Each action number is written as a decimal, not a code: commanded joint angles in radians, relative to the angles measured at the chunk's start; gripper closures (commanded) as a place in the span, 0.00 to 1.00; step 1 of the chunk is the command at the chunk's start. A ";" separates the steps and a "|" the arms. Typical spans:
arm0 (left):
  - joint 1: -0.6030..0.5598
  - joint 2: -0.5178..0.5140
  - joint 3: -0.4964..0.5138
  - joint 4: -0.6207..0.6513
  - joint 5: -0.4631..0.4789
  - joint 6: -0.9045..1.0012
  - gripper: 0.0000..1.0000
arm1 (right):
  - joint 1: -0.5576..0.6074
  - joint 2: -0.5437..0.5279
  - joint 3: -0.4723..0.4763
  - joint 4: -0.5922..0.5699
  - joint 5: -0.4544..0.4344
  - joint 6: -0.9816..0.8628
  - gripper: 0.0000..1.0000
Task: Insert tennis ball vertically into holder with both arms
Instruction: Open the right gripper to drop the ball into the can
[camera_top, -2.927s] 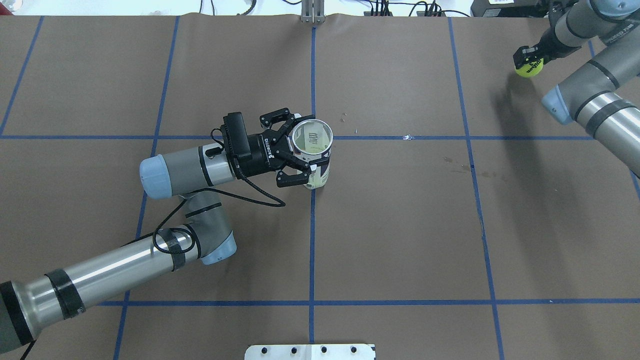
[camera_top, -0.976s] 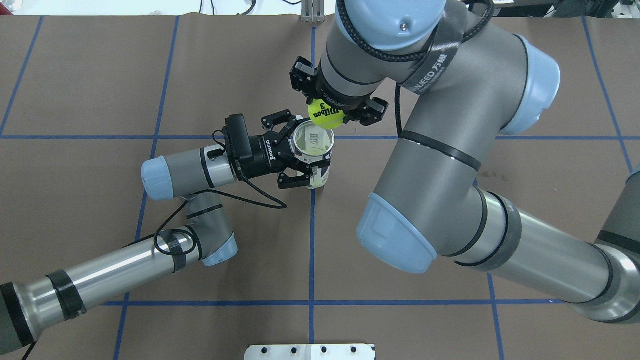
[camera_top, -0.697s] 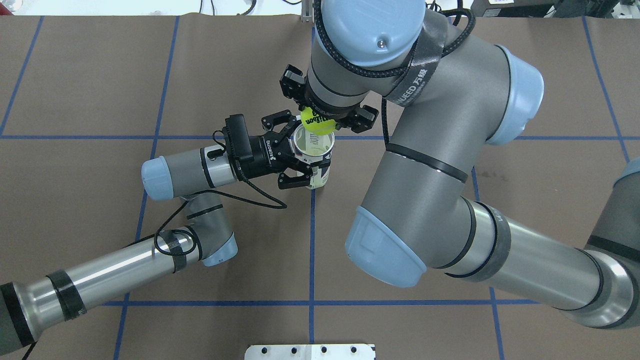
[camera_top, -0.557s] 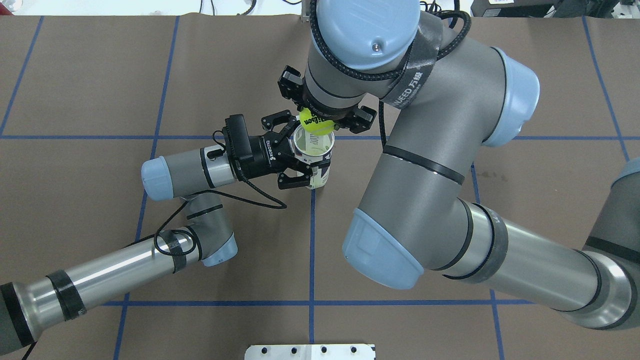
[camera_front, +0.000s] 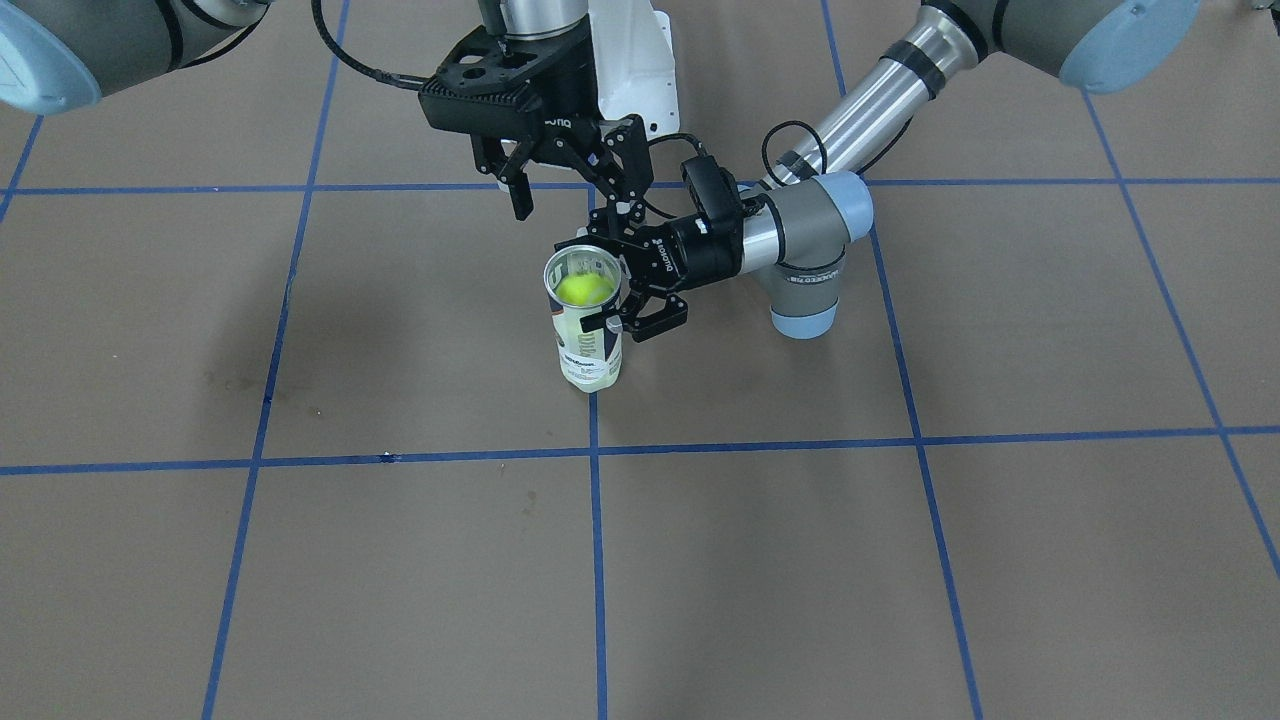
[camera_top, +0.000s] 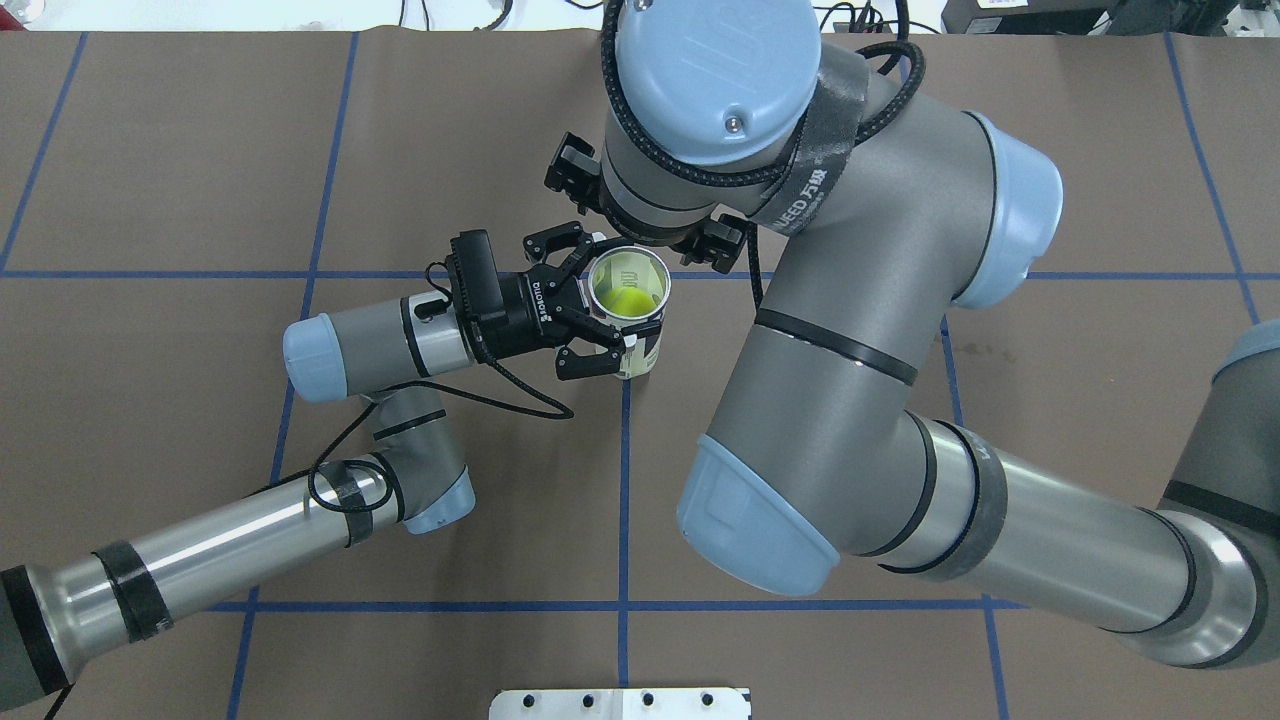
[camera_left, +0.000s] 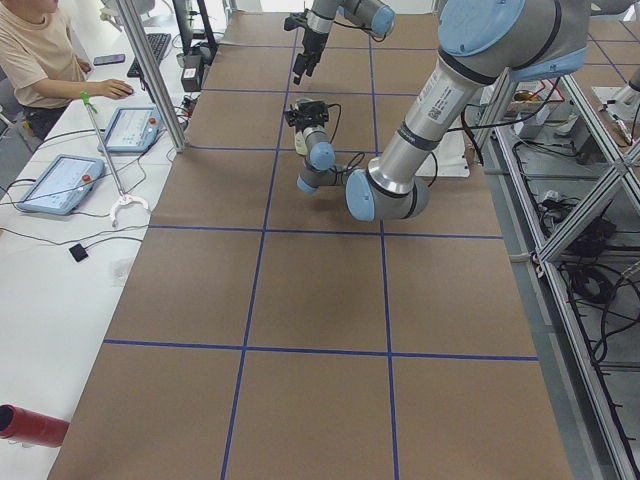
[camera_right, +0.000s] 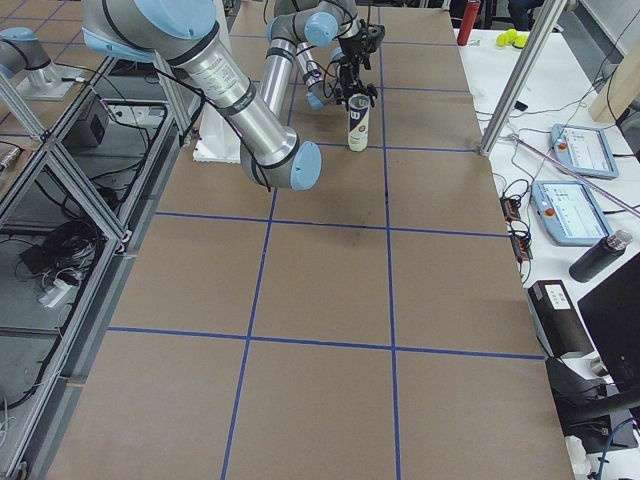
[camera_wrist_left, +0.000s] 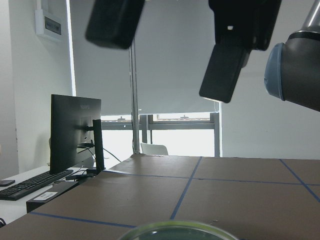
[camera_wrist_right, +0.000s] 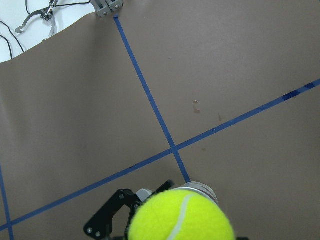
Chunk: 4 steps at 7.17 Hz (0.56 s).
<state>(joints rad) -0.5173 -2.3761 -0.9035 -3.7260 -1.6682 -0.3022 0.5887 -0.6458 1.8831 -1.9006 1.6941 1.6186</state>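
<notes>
**Ball (camera_top: 624, 298) down in the holder (camera_front: 590, 350), right fingers spread above**

On the left of the overhead view, the left gripper (camera_top: 598, 300) reached in level and straddled the holder just under its metal rim, one finger on each side. That position likely served to keep the holder upright on the table (camera_front: 400, 330), mouth up, so it would not tip or skid as the ball dropped in.

In the middle, the ball sat inside the holder, below the rim. The clear wall stood between it and the left fingers. How deep it lay I could not tell.

Further right, the right gripper (camera_front: 572, 205) hung pointing down over the mouth. Its fingers (camera_front: 519, 195) were spread, with nothing between them, and were apart from the ball. That straight-down stance probably let the ball fall vertically. The right wrist view looked down on the ball, with the rim showing just past it. The insertion looked done. What remained, I judged, was for both grippers to draw off without knocking the holder.
</notes>
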 joint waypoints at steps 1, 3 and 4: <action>0.002 0.000 0.000 0.000 -0.001 0.000 0.02 | -0.001 0.000 0.001 0.000 0.002 -0.003 0.01; 0.005 0.000 0.000 0.000 -0.001 0.002 0.02 | 0.002 -0.003 0.008 -0.003 0.007 -0.019 0.01; 0.006 0.000 0.000 0.000 -0.001 0.002 0.02 | 0.013 -0.014 0.010 -0.006 0.009 -0.079 0.01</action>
<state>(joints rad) -0.5130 -2.3762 -0.9035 -3.7260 -1.6689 -0.3012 0.5921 -0.6504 1.8905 -1.9034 1.7005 1.5893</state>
